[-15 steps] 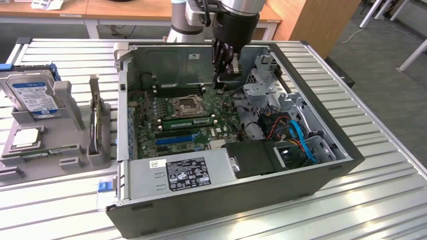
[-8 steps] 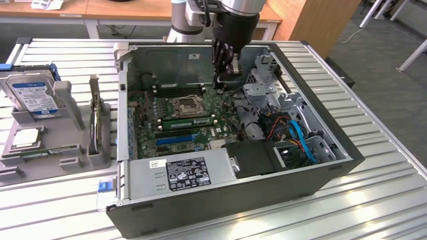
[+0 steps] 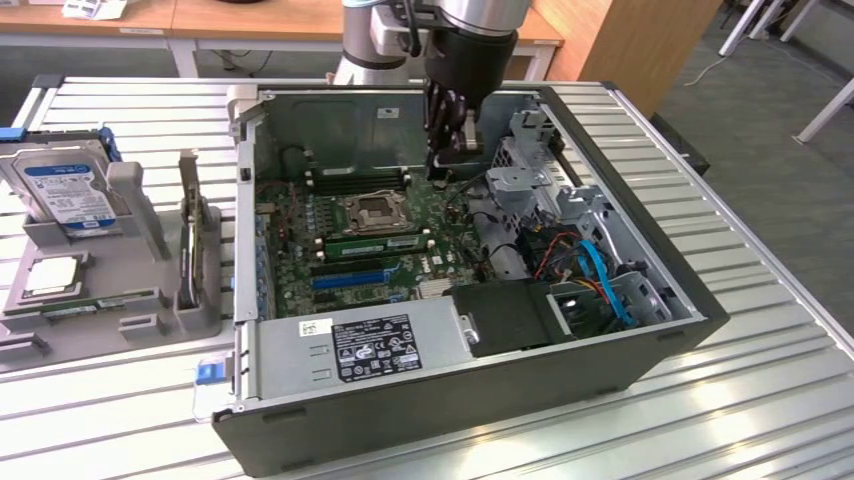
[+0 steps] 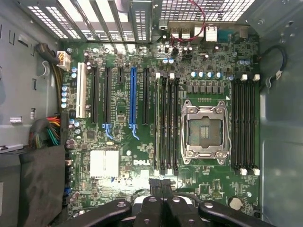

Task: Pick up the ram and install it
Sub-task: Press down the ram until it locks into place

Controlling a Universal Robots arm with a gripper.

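The ram [image 3: 380, 240] is a long green stick standing on edge in a slot of the motherboard [image 3: 300, 215], between the processor socket [image 3: 370, 209] and the blue slot. In the wrist view the ram [image 4: 157, 125] shows edge-on in the slot bank beside the socket [image 4: 206, 128]. My gripper [image 3: 450, 172] hangs inside the open case, above the board's far side and apart from the ram. Its fingers [image 4: 156, 185] are shut together with nothing between them.
The open computer case [image 3: 667, 300] lies on a slatted metal table [image 3: 120, 420]. Drive cage and cables [image 3: 574, 250] crowd the exterior view's right; the power supply [image 3: 367, 345] sits at the near end. A grey fixture [image 3: 27, 340] to the left holds a hard drive [image 3: 67, 185], a processor chip [image 3: 47, 275] and a thin green strip [image 3: 100, 302].
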